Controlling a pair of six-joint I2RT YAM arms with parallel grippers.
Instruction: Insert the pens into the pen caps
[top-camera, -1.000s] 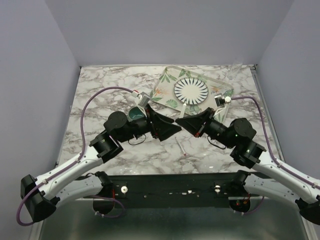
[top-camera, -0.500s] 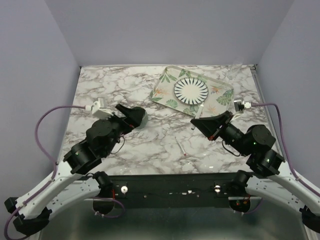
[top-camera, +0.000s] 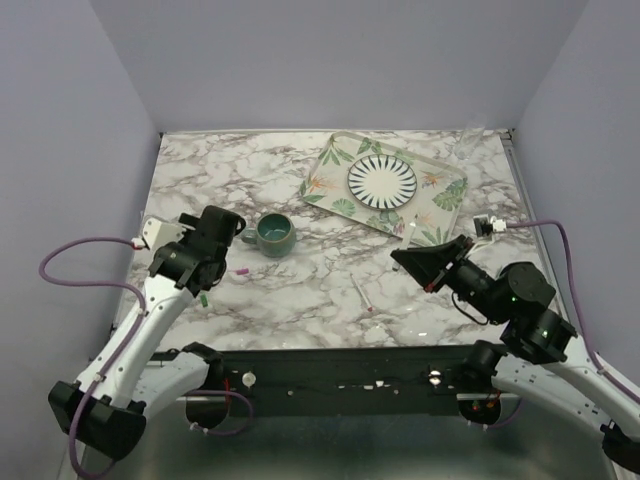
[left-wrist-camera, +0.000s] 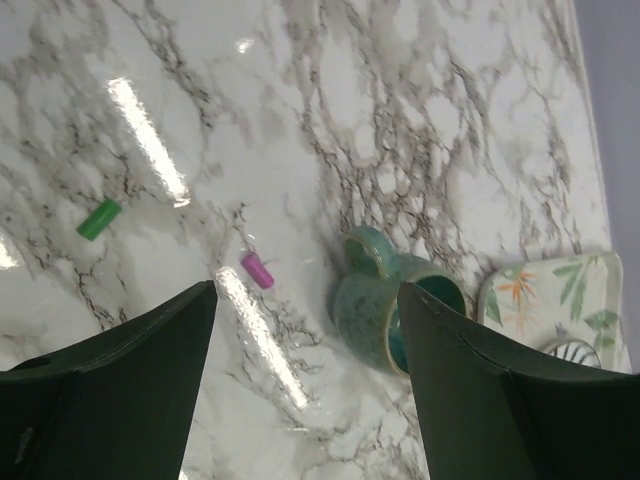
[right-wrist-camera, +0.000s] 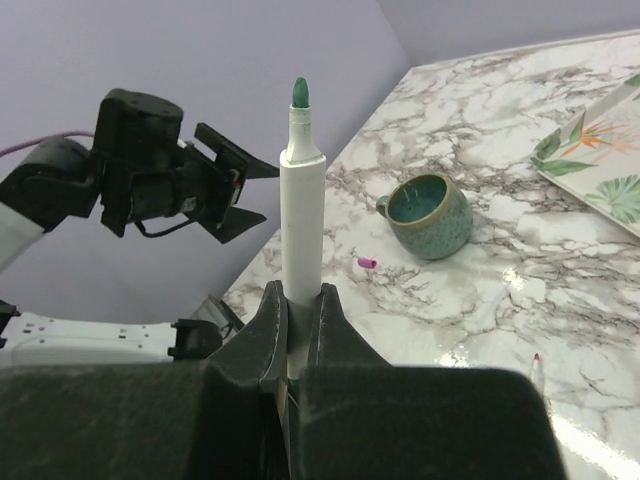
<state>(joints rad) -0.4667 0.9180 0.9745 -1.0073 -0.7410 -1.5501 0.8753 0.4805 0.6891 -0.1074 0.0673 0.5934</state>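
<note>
The left arm (top-camera: 140, 320) rises from its base at the near left, elbow bent and wrist tipped downward. The left gripper (left-wrist-camera: 305, 300) hangs with its jaws spread wide and nothing between them. The right arm (top-camera: 540, 335) leans in from the near right. The right gripper (right-wrist-camera: 300, 300) has its jaws closed tight on a pen (right-wrist-camera: 300, 190), which sticks out past the fingertips.

We cannot see the lower end of the pen (right-wrist-camera: 300, 200) inside the right gripper (right-wrist-camera: 297, 295); the tray (left-wrist-camera: 560, 295) runs off-frame.
</note>
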